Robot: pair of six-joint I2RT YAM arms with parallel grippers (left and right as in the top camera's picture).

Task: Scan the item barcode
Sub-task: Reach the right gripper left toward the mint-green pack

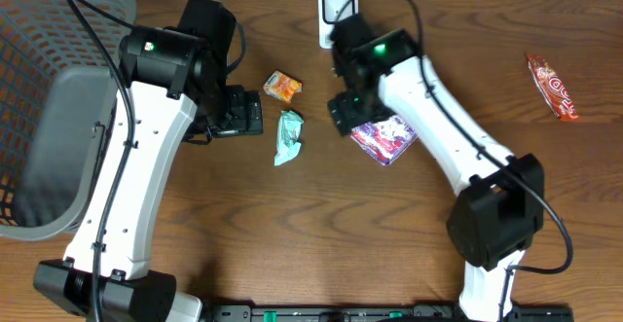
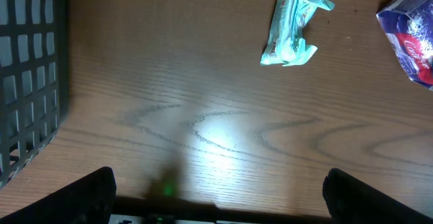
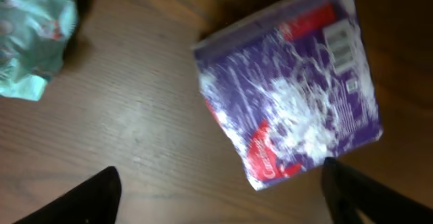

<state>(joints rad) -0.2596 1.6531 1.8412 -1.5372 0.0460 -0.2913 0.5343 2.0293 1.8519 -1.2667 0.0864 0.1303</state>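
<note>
A purple snack packet (image 1: 384, 137) lies flat on the wooden table, its white barcode (image 3: 340, 45) facing up near one corner. My right gripper (image 3: 220, 197) hovers just beside it, open, and the packet (image 3: 291, 88) rests on the wood ahead of the fingertips rather than between them. A white scanner (image 1: 337, 11) stands at the table's back edge. My left gripper (image 1: 234, 113) is open over bare wood with nothing in it. In the left wrist view the purple packet (image 2: 409, 38) shows at the right edge.
A teal packet (image 1: 289, 135) (image 2: 292, 24) (image 3: 30, 41) lies between the two grippers. An orange packet (image 1: 282, 87) sits behind it. A red bar (image 1: 552, 86) lies far right. A grey mesh basket (image 1: 49, 108) (image 2: 27, 82) fills the left side.
</note>
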